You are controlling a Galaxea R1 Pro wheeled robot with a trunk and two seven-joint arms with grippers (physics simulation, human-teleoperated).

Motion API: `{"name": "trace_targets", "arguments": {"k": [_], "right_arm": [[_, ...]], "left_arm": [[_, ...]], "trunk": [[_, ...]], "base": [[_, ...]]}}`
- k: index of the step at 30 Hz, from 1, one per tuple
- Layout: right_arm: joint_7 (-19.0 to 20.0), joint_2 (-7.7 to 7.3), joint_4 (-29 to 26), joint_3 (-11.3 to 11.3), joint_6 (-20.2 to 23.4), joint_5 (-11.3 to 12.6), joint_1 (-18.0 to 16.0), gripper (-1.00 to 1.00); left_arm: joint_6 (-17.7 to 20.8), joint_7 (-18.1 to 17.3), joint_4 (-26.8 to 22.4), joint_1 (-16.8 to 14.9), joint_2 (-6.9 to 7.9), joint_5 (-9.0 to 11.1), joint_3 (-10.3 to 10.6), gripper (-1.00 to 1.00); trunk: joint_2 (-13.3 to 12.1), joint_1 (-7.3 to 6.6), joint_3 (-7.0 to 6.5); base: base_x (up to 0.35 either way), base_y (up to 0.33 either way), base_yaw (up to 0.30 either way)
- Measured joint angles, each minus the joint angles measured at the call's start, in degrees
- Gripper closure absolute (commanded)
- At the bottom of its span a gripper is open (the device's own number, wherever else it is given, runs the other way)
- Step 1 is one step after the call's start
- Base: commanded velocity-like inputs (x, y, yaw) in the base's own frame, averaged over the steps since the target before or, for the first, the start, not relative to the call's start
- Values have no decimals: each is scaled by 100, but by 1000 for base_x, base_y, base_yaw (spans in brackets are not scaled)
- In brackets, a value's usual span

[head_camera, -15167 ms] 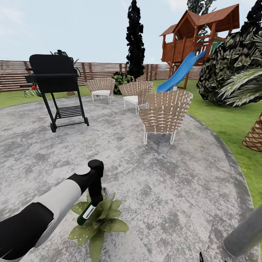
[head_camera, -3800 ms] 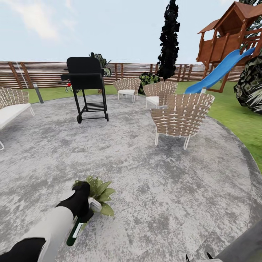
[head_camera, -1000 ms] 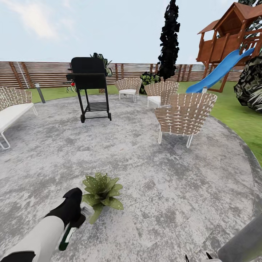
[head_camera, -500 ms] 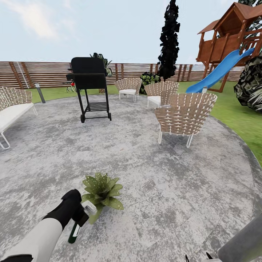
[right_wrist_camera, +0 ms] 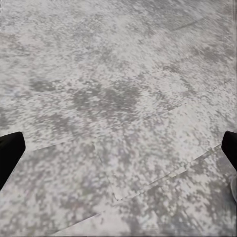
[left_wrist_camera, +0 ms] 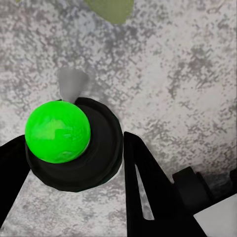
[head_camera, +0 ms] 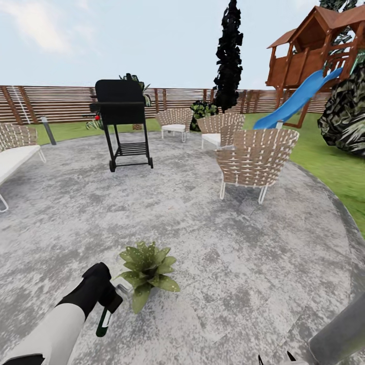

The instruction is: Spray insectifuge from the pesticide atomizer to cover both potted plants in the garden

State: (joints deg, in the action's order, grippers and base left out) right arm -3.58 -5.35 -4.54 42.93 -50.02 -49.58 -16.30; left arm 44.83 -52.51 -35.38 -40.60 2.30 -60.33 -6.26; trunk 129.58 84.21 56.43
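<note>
Low at the head view's left, just beside the potted plant (head_camera: 147, 269), the pesticide atomizer (head_camera: 105, 320) hangs in the left gripper (head_camera: 109, 301) — its dark green body points down and its pale trigger head sits at the claw, toward the leaves. From the left wrist view, the black fingers (left_wrist_camera: 148, 190) stand on either side of the bottle's round dark body (left_wrist_camera: 84, 158), closed against it, with a bright green cap end facing the camera and a leaf tip (left_wrist_camera: 111, 7) ahead. The right gripper (right_wrist_camera: 118, 148) is spread wide and empty over bare patio (right_wrist_camera: 123, 98). The pick-up looks done; pale specks on the leaves suggest spraying is under way, though I cannot tell whether coverage is full. A second plant remains — other plants are visible among the black grill (head_camera: 120, 119), wicker chairs (head_camera: 255, 159) and slatted fence (head_camera: 56, 104).
</note>
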Motion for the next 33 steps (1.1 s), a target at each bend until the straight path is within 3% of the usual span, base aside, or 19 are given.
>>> {"name": "trace_targets", "arguments": {"k": [5,13,18,25,33], "right_arm": [[-5,0,-1,7,-1,7,0,-100],[-8,0,-1,8,-2,9,0,-100],[-8,0,-3,8,-3,9,0,-100],[-8,0,-1,7,-2,9,0,-100],[-8,0,-3,7,-3,8,1,-100]], "left_arm": [[-27,-10,9,23,-6,-50,53,100],[-68,-16,-54,328,-31,-59,107,100],[-953,-51,-20,338,-14,-41,76,100],[-1065,-36,-16,337,-14,-81,51,100],[-1054,-15,41,385,301,-94,33,100]], "trunk": [[0,0,0],[0,0,0],[0,2,0],[0,0,0],[0,0,0]], "base": [[2,77,-16],[-8,-4,-1],[-172,-191,0],[-29,-29,-27],[0,0,-265]]}}
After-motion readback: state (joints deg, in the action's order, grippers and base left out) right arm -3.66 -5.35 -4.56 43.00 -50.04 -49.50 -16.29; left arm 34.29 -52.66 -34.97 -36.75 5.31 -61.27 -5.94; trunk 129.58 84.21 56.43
